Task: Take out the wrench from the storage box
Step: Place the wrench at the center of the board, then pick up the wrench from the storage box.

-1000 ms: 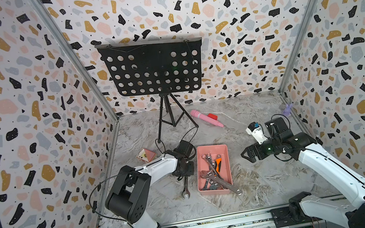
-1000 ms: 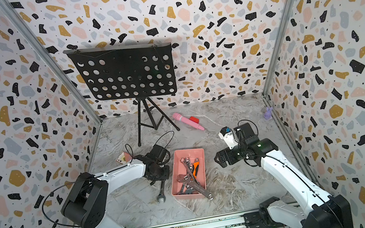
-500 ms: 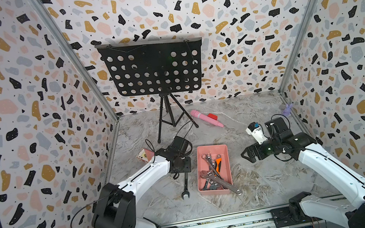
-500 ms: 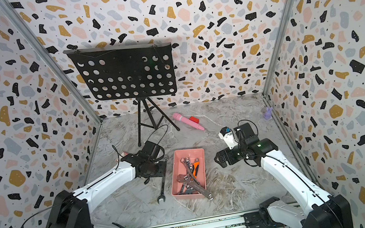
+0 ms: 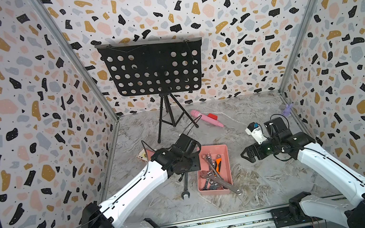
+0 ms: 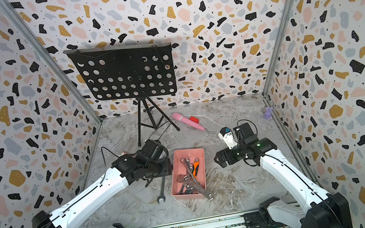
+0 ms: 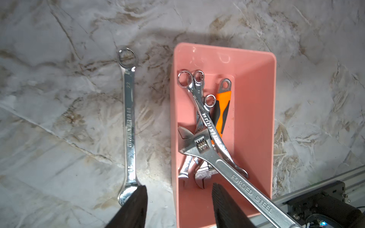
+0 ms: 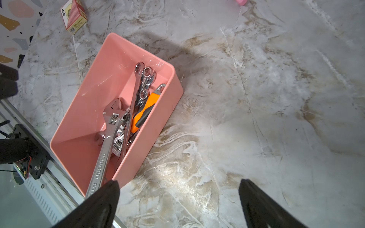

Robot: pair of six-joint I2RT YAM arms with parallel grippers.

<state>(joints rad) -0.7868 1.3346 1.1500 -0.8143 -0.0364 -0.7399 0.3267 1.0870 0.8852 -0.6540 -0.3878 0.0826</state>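
The salmon-pink storage box (image 5: 227, 174) (image 6: 177, 163) (image 7: 252, 118) (image 8: 94, 94) sits on the marble floor between the arms. It holds several wrenches and an orange-handled tool (image 7: 222, 110). A big adjustable wrench (image 5: 223, 183) (image 7: 227, 167) (image 8: 104, 146) sticks out over its near corner. One long silver wrench (image 5: 185, 184) (image 6: 162, 189) (image 7: 129, 122) lies flat on the floor just left of the box. My left gripper (image 7: 178, 197) hangs open above that wrench's open end and the box's left wall, holding nothing. My right gripper (image 5: 246, 155) (image 8: 177, 197) is wide open and empty, right of the box.
A black music stand (image 5: 154, 74) on a tripod stands at the back. A pink wand (image 5: 206, 118) lies behind the box. A card pack (image 5: 143, 155) (image 8: 74, 16) sits by the left wall. A white device (image 5: 254, 131) is behind the right wrist. A metal rail (image 5: 220, 223) runs along the front.
My left gripper has opened, let go of the long wrench on the floor and lifted away from it. The wrench stays beside the box. The right arm has not moved.
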